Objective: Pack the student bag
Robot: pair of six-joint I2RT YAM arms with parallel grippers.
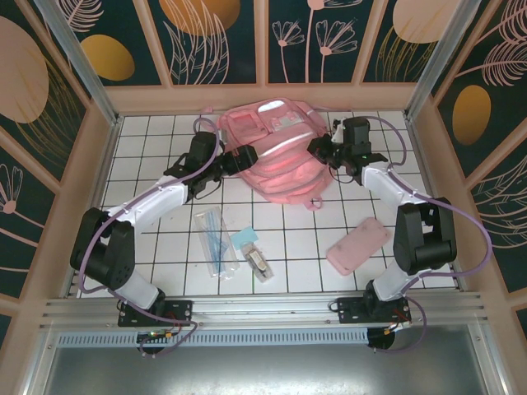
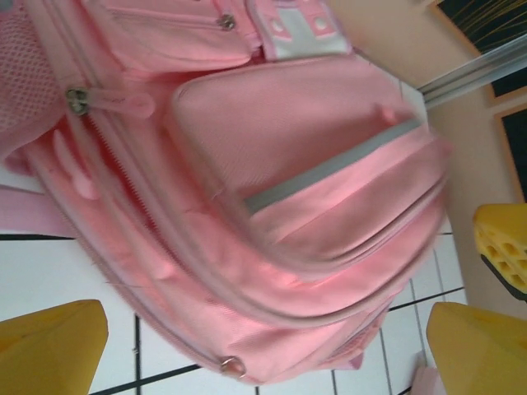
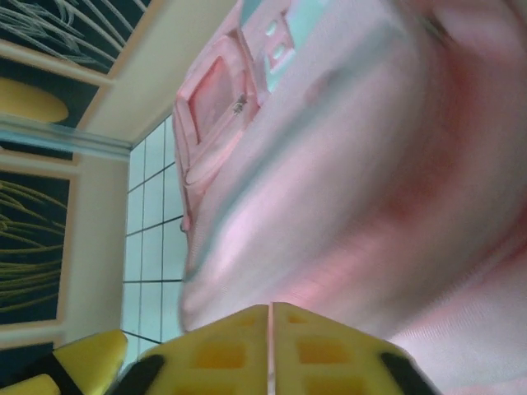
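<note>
Top view, clock bearings taken from mid-table.

- 7 o'clock, near: clear sleeve [image 1: 216, 240] lying flat on the white-tiled table [image 1: 148, 164]. There are blue sticks inside, but what they are can't be made out.
- 6 o'clock: small packet [image 1: 254, 253], pale blue at its far end. Too small to identify.
- 4 o'clock: flat pink pouch [image 1: 358, 245], lying aslant just beside the right arm's elbow.
- 12 o'clock, far: student bag [image 1: 276, 152], front face up, against the back wall. Its side edges are partly covered by both wrists.
- Left gripper [image 1: 241, 159] is at the bag's 9 o'clock edge. In the left wrist view its yellow fingers [image 2: 58, 346] are spread wide apart and cut off by the frame, with nothing clamped between them. The bag's front pocket with its grey stripe [image 2: 329, 169] and a zip pull [image 2: 76, 100] lie beyond. Whether the fingers touch the fabric can't be told.
- Right gripper [image 1: 319, 149] is at the bag's 3 o'clock edge. In the right wrist view its fingers [image 3: 222, 354] are pressed together along one seam, with nothing visible between them. The bag above them is badly smeared, and only the pocket at 11 o'clock is legible.
</note>
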